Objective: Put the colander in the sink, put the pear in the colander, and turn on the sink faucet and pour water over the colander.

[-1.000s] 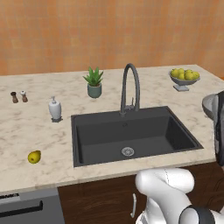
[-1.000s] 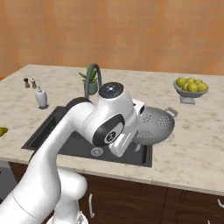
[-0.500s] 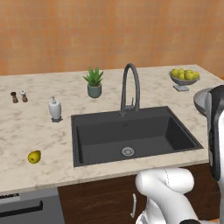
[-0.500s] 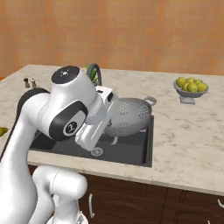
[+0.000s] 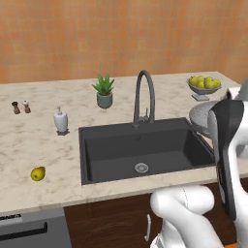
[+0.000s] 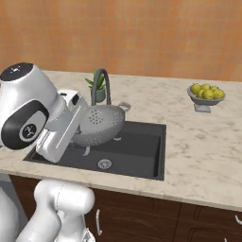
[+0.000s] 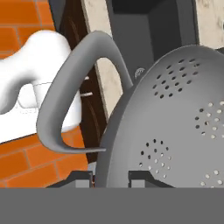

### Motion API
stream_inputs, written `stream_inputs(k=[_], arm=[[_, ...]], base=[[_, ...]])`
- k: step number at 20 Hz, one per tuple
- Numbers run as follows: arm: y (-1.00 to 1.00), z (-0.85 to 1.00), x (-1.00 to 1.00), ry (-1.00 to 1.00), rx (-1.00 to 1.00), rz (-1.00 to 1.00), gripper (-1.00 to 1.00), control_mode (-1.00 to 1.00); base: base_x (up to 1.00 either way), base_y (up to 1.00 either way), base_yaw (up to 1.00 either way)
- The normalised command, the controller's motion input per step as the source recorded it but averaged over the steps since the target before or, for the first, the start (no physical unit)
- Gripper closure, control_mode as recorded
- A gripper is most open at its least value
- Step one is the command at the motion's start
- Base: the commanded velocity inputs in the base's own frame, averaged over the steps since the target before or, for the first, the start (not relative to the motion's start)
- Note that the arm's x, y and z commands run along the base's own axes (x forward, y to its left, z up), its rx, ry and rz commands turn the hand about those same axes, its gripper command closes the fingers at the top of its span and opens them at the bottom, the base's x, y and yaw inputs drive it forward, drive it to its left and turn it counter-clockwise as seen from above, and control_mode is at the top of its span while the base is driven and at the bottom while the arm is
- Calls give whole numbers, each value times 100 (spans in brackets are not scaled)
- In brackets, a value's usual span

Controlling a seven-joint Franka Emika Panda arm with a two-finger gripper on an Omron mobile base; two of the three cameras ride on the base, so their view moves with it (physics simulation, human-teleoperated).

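Observation:
The colander (image 6: 100,124), a pale grey perforated bowl, hangs tilted on its side above the middle-to-right part of the dark sink (image 6: 139,147). My gripper (image 7: 111,178) is shut on its rim, just below one looped handle (image 7: 65,109). From the left, the colander (image 5: 201,114) shows as a dome at the sink's right edge, partly behind my arm. The yellow pear (image 5: 38,173) lies on the counter well to the left of the sink (image 5: 145,150). At the back of the basin the dark gooseneck faucet (image 5: 145,98) stands with no water running.
A footed bowl of yellow-green fruit (image 5: 204,85) stands at the back right. Left of the faucet are a potted plant (image 5: 103,91), a white soap dispenser (image 5: 60,120) and two small shakers (image 5: 21,107). Cabinet fronts run below the counter's front edge.
My arm has swung left, carrying the colander from over the right counter to over the sink. The grip has stayed shut on it. The pear has not moved.

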Motion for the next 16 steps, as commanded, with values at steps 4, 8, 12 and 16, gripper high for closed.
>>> stream_inputs(k=[4,8,12,16], arm=[[100,3,0,16,0,30,100,-100],[100,3,0,19,0,30,100,-100],[99,0,18,24,0,28,100,-100],[84,-13,58,13,0,14,100,-100]], base=[[0,0,0],[0,0,0],[0,0,0],[0,0,0]])
